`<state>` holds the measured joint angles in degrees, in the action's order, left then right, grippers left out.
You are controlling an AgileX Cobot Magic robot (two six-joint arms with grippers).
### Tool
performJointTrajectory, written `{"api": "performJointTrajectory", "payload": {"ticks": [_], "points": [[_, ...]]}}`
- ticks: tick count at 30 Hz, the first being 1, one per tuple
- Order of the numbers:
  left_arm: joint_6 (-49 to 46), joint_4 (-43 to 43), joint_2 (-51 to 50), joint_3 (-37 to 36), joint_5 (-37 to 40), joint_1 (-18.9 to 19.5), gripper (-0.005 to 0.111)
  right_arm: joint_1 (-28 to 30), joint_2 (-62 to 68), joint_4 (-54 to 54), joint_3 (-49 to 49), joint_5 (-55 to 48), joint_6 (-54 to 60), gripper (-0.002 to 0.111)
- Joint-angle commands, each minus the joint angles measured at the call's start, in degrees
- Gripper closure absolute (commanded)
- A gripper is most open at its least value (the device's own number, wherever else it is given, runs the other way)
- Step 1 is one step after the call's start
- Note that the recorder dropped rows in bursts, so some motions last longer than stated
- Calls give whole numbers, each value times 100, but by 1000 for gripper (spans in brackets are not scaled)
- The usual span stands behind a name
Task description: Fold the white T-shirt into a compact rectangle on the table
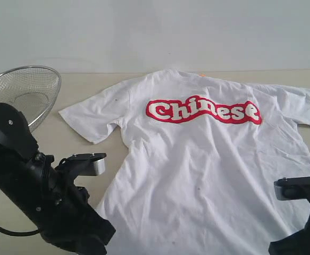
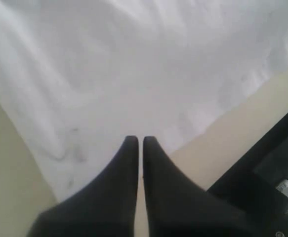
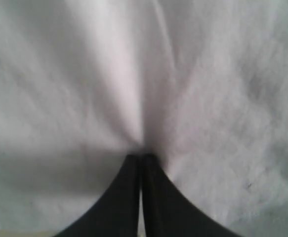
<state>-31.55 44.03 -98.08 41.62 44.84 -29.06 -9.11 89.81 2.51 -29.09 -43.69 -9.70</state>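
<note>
Shirt (image 1: 197,159) lies spread flat on bench (image 1: 85,85), red lettering up, collar at far edge, both sleeves out. Left gripper (image 2: 139,140): jaws closed together, tips over the shirt close to its edge and bare bench; cannot tell if cloth is caught. Right gripper (image 3: 142,157): jaws closed, pinching shirt, creases radiating from tips. Wire mesh bowl (image 1: 24,90) at bench's far left.

The left arm (image 1: 35,183) and right arm (image 1: 306,226) sit low, each with jaws closed together.
</note>
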Motion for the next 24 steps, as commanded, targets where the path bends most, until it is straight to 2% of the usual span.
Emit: {"api": "performJointTrajectory", "payload": {"ticks": [1,6,14,18,24], "points": [[-63,55,143,-41,-24,-30,102,-1,-4,-108,43,-155,-46,108],[-106,69,337,33,-52,-30,102,-1,-336,-108,43,41,-136,108],[-93,-187,336,657,-136,-30,102,-1,-1379,-27,33,468,-206,108],[251,-645,120,898,-158,-30,102,-1,-1705,17,33,712,-206,108],[251,-953,-385,902,-158,-30,102,-1,-1944,143,33,904,-206,108]]}}
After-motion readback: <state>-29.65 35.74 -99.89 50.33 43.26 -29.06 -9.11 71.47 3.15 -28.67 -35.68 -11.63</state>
